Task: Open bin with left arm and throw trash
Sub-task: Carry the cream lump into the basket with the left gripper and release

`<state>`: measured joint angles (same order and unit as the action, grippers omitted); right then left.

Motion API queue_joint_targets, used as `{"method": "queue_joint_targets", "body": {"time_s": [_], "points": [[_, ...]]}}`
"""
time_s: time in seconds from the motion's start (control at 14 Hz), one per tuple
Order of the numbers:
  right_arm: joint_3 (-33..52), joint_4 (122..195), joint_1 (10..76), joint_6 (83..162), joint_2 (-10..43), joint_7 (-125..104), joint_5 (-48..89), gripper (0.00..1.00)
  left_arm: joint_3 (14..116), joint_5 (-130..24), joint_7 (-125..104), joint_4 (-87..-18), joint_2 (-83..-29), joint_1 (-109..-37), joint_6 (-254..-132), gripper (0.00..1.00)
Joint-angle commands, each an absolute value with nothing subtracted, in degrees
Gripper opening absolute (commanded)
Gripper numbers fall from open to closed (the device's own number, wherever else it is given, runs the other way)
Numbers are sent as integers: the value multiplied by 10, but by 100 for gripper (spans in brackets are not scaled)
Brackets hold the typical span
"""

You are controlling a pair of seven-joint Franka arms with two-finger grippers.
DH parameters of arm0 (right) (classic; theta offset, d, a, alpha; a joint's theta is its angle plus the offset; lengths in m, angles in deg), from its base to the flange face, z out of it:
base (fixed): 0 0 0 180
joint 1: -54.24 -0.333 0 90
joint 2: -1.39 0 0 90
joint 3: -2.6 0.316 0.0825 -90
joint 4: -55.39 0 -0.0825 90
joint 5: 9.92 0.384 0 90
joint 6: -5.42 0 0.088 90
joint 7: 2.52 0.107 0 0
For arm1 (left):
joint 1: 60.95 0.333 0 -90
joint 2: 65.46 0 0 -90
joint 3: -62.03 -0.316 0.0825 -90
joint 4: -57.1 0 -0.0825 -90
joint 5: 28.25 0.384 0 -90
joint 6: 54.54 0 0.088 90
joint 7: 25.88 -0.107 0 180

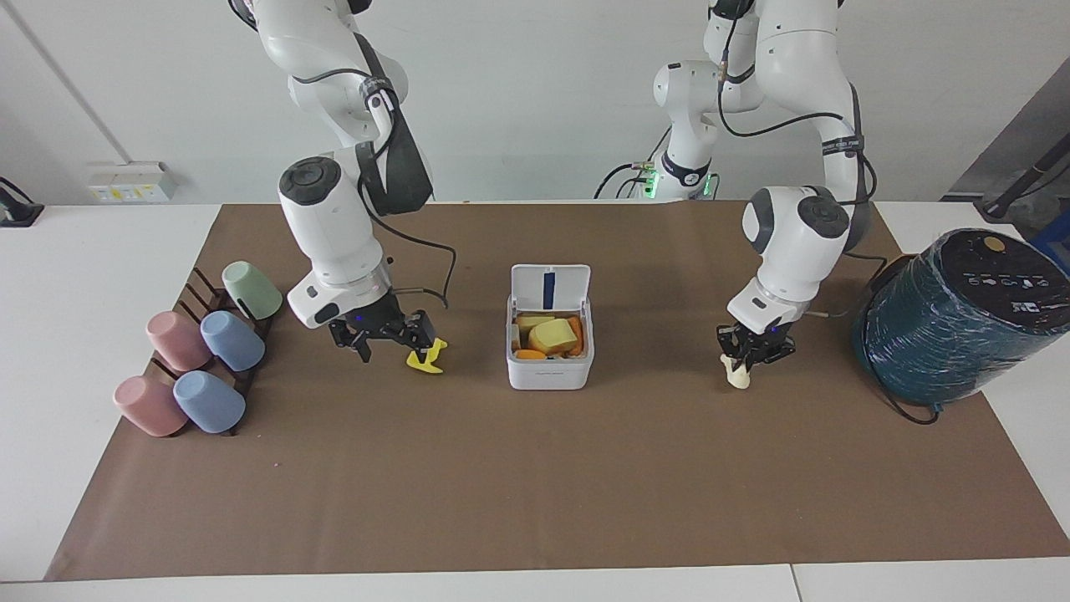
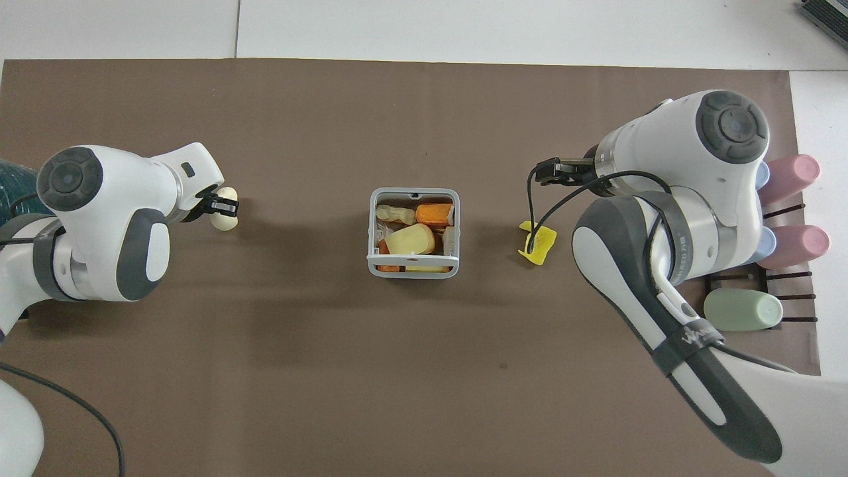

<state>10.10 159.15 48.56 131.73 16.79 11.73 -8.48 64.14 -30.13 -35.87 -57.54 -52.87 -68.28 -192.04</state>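
Though opened and part filled, wants two pieces more.

Bin (image 1: 550,374): mid-table (image 1: 535,485), between the arms. Lid (image 1: 531,288) hinged up on the robots' side, blue strip showing. Holds wedge (image 1: 553,334) among other pieces.

Lump (image 1: 737,376): toward left arm's end, about level with bin, well apart from it. Pinched in left gripper (image 1: 752,349), jaws clenched on the upper end. Long axis near upright; lower end at or just off table, cannot tell which. Judged next: lift, carry sideways to bin, release over the opening.

Scrap (image 1: 428,359): flat on table toward right arm's end, near bin and closer to it than lump. Sits at the bin-side finger of right gripper (image 1: 391,341); jaws spread and empty, well above table on the cups' side of scrap. Judged next: short shift toward bin to straddle scrap before closing. Right arm the nearer for this piece, left arm for lump.

Views compared. Facing: gives heights, jaw spread, raised lid, upright hang of lump. Overhead: gives bin contents in plan and scrap lying clear of the arm; shows lid only edge-on, lump partly under the left wrist, and nothing of how high either gripper is.

Not for handling: cups (image 1: 232,341) on rack at right arm's end; cylinder (image 1: 945,326) at left arm's end.
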Motion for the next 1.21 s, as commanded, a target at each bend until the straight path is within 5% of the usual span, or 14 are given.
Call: {"method": "queue_joint_targets", "body": {"time_s": [0.0,0.79,0.86,1.0,1.07,1.14], "points": [[109,1661,486,1361,156,60,-96,100,644,-325,-363,-537,-536,-713,-1874,0],[110,1747,456,1488,191,143,-89,100,714,-479,-358,-454,-527,-807,-1862,0],[110,1747,457,1482,191,143,-89,95,713,-489,-357,-456,-528,-819,-1862,0],[109,1757,460,1480,189,143,-88,61,713,-492,-327,-456,-530,-850,-1862,0],[109,1761,462,1479,187,143,-88,40,713,-492,-292,-456,-531,-866,-1863,12],[109,1760,462,1471,187,144,-88,15,713,-491,-258,-457,-530,-872,-1869,73]]}}
